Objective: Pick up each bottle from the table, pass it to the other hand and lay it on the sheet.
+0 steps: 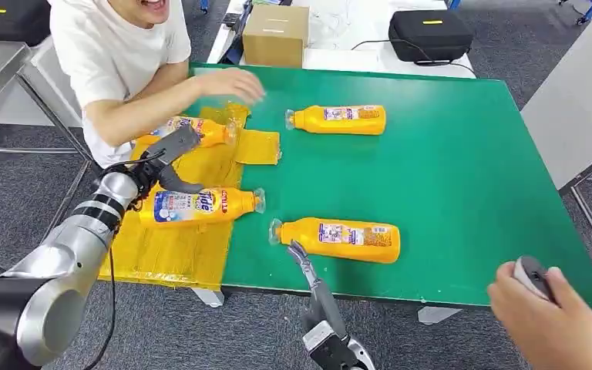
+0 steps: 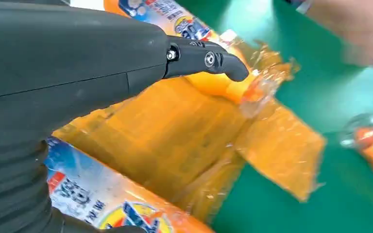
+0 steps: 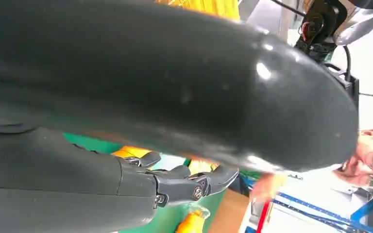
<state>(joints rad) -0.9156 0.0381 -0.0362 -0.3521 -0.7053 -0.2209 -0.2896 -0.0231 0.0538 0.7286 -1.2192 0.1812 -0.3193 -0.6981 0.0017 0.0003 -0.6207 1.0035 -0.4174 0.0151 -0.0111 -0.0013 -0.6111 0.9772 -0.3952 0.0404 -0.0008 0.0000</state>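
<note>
Two laid, two to go, judging by the layout. On the sheet [image 1: 169,250]: a front bottle [image 1: 200,206] lying lengthwise and a back bottle [image 1: 200,129] partly hidden behind the left robot hand [image 1: 171,154]. On the bare table [image 1: 462,193]: a near bottle [image 1: 339,240] and a far bottle [image 1: 339,119], both on their sides and well apart.

Left robot hand: above the sheet between the two laid bottles, fingers apart, nothing held. Right robot hand [image 1: 302,258]: at the table's front edge, just short of the near bottle's cap end, fingers stretched out and apart, also empty.

Probably next: reaching for the near bottle with the right. Risks from here:

- Nudging instead of gripping. Round, on its side and smooth-looking, so likely to roll away from a glancing touch at the cap end, perhaps toward the front edge.
- Gripping too close to the narrow neck, then tilting or slipping on the lift and spoiling the handover.
- Sweeping the left robot hand low over the sheet, knocking the front bottle or rucking the thin, crinkled sheet.
- Meeting the person's hand [image 1: 231,83], close above the sheet's far end and blurred in the left wrist view, so possibly moving.
</note>
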